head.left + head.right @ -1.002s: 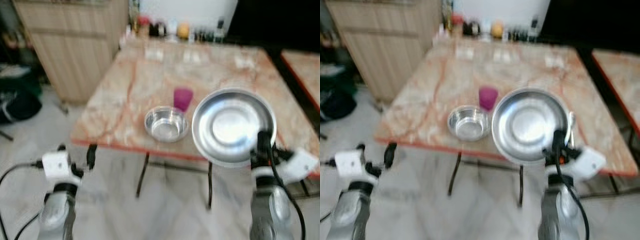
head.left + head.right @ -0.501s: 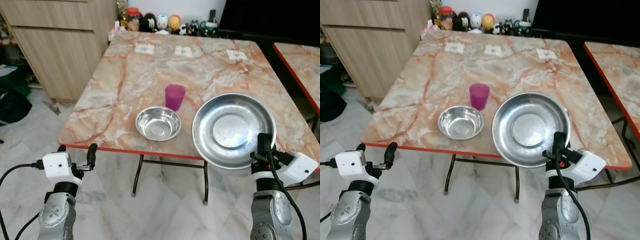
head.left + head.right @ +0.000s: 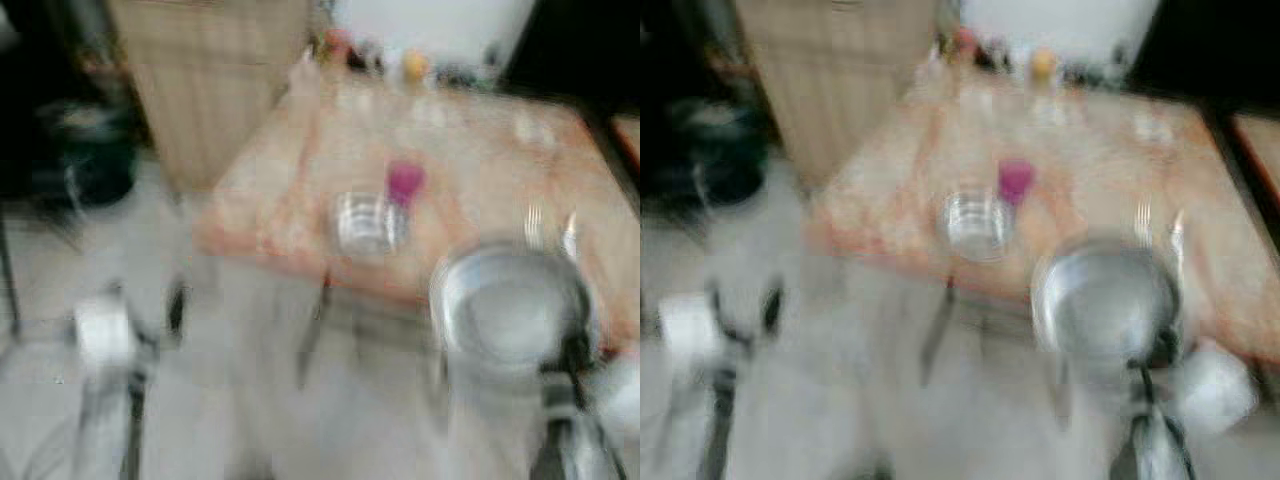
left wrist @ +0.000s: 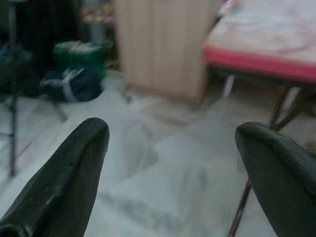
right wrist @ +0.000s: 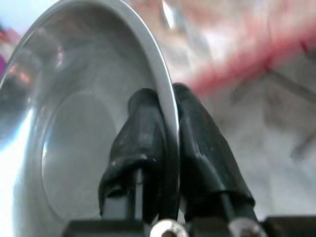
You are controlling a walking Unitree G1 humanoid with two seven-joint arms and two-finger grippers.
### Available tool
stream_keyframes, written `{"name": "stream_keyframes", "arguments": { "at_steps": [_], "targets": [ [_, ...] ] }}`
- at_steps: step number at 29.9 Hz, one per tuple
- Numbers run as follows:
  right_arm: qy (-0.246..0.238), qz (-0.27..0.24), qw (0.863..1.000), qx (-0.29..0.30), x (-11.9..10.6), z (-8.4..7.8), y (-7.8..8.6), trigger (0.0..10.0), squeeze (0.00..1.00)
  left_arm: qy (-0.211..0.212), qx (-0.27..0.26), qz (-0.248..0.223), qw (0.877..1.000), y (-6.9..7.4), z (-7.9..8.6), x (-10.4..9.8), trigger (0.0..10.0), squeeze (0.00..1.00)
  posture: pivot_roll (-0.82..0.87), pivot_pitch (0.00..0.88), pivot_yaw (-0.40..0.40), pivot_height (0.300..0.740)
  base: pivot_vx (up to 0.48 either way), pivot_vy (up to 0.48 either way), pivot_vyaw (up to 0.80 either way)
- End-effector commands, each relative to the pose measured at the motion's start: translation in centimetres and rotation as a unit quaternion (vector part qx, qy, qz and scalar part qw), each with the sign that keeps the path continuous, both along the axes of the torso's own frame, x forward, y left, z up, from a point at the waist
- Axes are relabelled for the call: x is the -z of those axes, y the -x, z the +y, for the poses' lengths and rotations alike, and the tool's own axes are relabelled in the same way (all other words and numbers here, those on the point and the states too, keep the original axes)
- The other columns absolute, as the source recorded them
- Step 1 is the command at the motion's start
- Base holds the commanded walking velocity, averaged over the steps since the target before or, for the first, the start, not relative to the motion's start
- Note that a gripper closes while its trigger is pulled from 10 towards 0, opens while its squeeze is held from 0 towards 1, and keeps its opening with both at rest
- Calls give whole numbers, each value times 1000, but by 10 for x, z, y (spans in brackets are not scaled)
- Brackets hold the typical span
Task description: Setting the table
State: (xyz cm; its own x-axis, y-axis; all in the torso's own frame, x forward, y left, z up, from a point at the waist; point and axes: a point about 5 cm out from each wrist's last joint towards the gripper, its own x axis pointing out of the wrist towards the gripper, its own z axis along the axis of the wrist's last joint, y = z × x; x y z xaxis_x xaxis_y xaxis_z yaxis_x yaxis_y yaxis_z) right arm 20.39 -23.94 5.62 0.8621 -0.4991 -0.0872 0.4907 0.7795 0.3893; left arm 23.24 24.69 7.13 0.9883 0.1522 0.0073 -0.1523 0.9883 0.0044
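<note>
Fingers (image 5: 148,143) of the right gripper (image 5: 165,128) pinch the steel plate (image 5: 74,123) by its rim, one each side. Left gripper (image 4: 170,153) fingers are spread wide above the floor (image 4: 163,163), short of the counter (image 4: 266,39).

Table (image 3: 300,190) upper centre; on it bowl (image 3: 368,222), cup (image 3: 405,182) just behind; plate (image 3: 512,312) lower right, cabinet (image 3: 205,80) upper left.

Shiny metal plate (image 5: 74,123), marble-look table (image 3: 470,180)

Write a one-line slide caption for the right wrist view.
Right gripper pinches the rim of a steel plate, fingers either side, with the red-edged marble table blurred behind.
</note>
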Motion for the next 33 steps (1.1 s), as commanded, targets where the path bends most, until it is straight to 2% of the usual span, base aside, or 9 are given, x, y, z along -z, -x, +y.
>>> {"name": "stream_keyframes", "arguments": {
  "at_steps": [1, 10, 16, 19, 20, 21, 22, 26, 33],
  "targets": [
    [-27, 8, 999, 26, 9, -5, 4, 10000, 0, -15, 16, -34, 999, -13, -5, -18, 10000, 0, 99, 82, -77, 740, 0, 0, 0],
    [-38, 82, 995, 34, 46, -8, 12, 10000, 0, -16, 5, -2, 1000, -6, 2, 0, 10000, 0, 105, 77, -80, 740, 0, 0, 0],
    [-38, -84, 996, -2, 0, -5, 5, 10000, 0, -12, -4, 53, 999, 11, 11, 27, 10000, 0, 87, 77, -69, 740, 0, 0, 0],
    [-25, -101, 995, -6, -10, -10, 12, 10000, 0, -17, -5, 72, 997, 15, 12, 36, 10000, 0, 91, 74, -73, 740, 0, 0, 0],
    [22, -84, 995, -45, -11, -5, 20, 10000, 0, -17, -10, 78, 997, 16, 13, 40, 10000, 0, 83, 75, -74, 740, 0, 0, 0],
    [22, -84, 995, -45, -11, -5, 20, 10000, 0, -17, -10, 78, 997, 16, 13, 40, 10000, 0, 83, 75, -74, 740, 0, 0, 0],
    [73, -66, 990, -102, -11, 3, 24, 10000, 0, -17, -9, 80, 997, 16, 13, 41, 10000, 0, 77, 77, -72, 740, 0, 0, 0],
    [138, 15, 969, -204, 7, 9, 42, 10000, 0, -18, -1, 90, 996, 18, 11, 48, 10000, 0, 71, 79, -71, 740, 0, 0, 0],
    [91, 102, 971, -197, 34, -2, 45, 10000, 0, -18, -1, 94, 995, 20, 10, 53, 10000, 0, 60, 72, -80, 740, 0, 0, 0]
  ]
}}
